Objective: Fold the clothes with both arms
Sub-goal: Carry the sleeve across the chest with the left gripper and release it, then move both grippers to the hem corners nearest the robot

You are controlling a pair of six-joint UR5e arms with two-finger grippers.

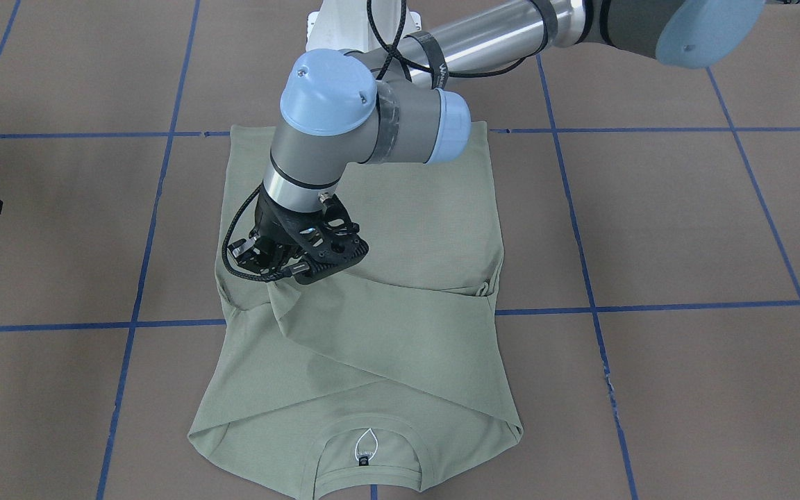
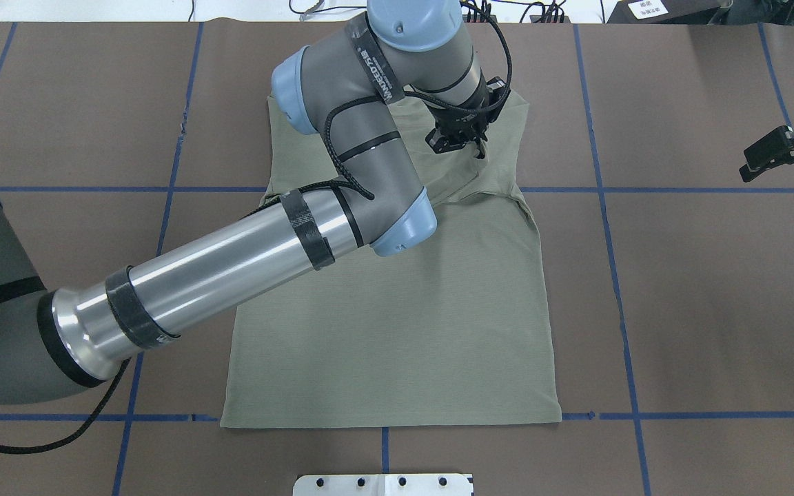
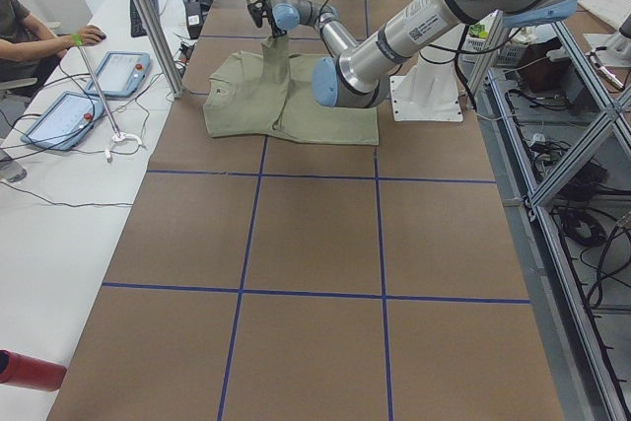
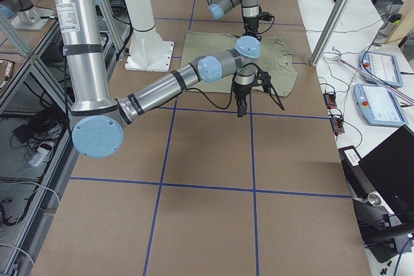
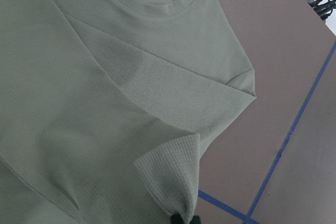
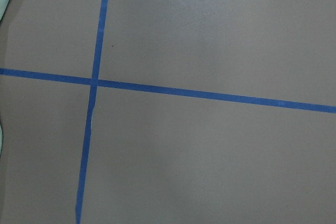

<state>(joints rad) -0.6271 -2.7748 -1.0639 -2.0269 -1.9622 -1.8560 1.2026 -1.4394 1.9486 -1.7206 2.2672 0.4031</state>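
Brown table point(image 2: 714, 310) with blue tape grid point(image 2: 714, 415), white pedestal point(image 3: 429, 105), red cylinder point(image 3: 30, 370).

— What colour is the shirt point(image 1: 407, 229)?
— Pale sage green all over, plain, with a fine waffle knit (clearest in the left wrist view). The neck label point(image 1: 364, 459) is dark, with a white loop above it.
— And the table point(image 1: 685, 222)?
— Matte brown, crossed by blue tape lines point(image 1: 650, 305) in a grid of large squares.
— The left arm point(image 2: 231, 255)?
— A silver tube, grey joints, light blue caps point(image 1: 327, 90), black bands and a black braided cable point(image 1: 232, 232). The left gripper point(image 5: 182, 217) is black.
— Anything else?
— A white pedestal point(image 2: 383, 484), and a red cylinder point(image 3: 28, 367) in the left side view.
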